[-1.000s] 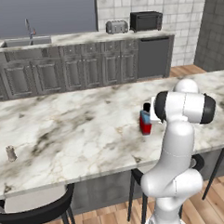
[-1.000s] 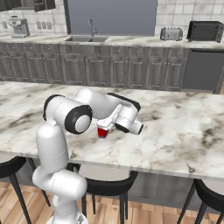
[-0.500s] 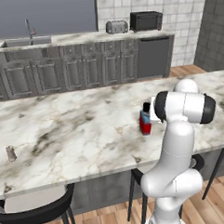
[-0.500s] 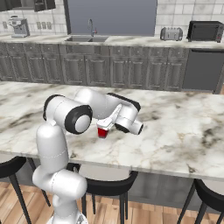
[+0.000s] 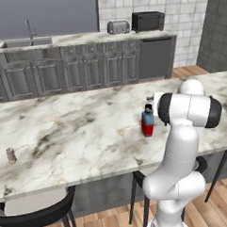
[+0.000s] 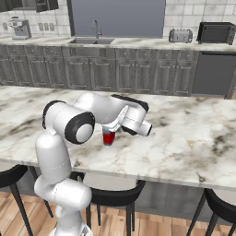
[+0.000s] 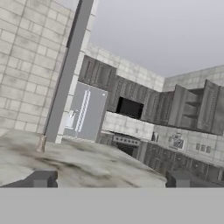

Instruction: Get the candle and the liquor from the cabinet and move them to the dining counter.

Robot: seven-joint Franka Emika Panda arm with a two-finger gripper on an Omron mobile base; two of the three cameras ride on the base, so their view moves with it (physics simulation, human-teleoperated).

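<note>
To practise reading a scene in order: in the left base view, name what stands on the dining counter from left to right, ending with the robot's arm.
candle → liquor → arm, all along the dining counter.

Long white marble-look surface (image 5: pixel 79 136) w/ grey-brown veins runs across both base views. On it: liquor (image 5: pixel 147 121), upright, blue upper/red lower, black cap, mid-surface toward near edge. Candle (image 5: pixel 11 155), tiny pale stub, upright, far to the left near the front edge, well apart from bottle. Candle in hand view, small on marble.
</note>
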